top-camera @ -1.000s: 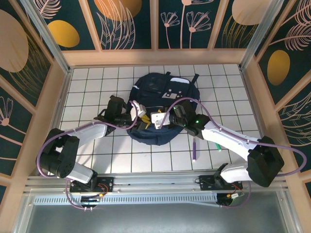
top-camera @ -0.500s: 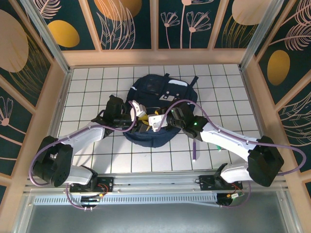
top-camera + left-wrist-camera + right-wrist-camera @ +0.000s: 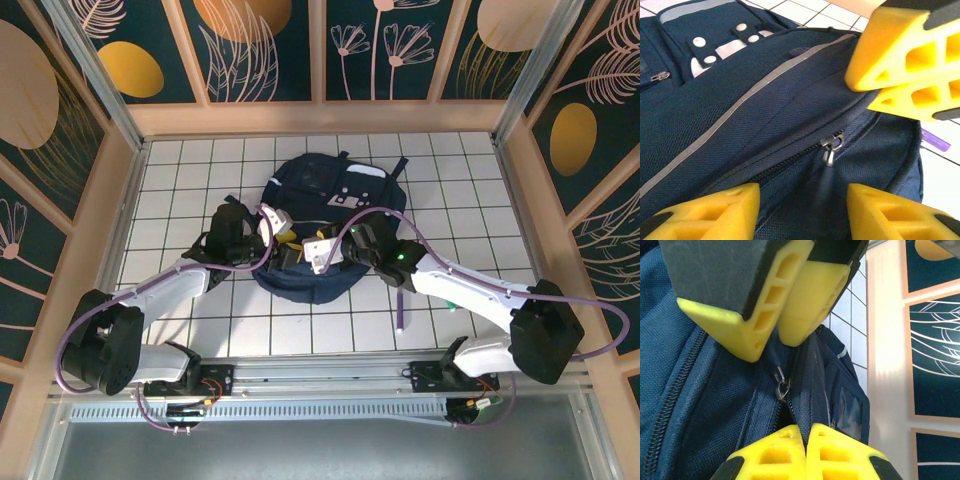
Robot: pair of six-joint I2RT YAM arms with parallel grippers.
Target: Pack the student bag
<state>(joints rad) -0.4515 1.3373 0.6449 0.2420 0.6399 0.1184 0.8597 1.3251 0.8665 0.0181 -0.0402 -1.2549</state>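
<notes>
White-gridded tabletop under dark floral wall panels, and the student bag lies flat in the middle, nearer the far edge than the near one, with its grey-flapped front pocket facing up. Both arms reach in over its near end.

The left gripper has its fingers about half open, one on each side of the metal zipper pull, which hangs on the zip track between them without touching either. The right gripper comes in just beside it, fingers pressed together on what looks like a fold of the bag's fabric right at the zip.

A purple pen waits on the tabletop near the right arm, well apart from the bag.

By my reading, the step in hand is getting the bag open, with nothing packed yet. The next move calls for the left fingers to drop a touch and close squarely on that small pull. Then they draw it along the track while the right pinch keeps the fabric taut. The pull is tiny and loose, so it could easily slip out.
</notes>
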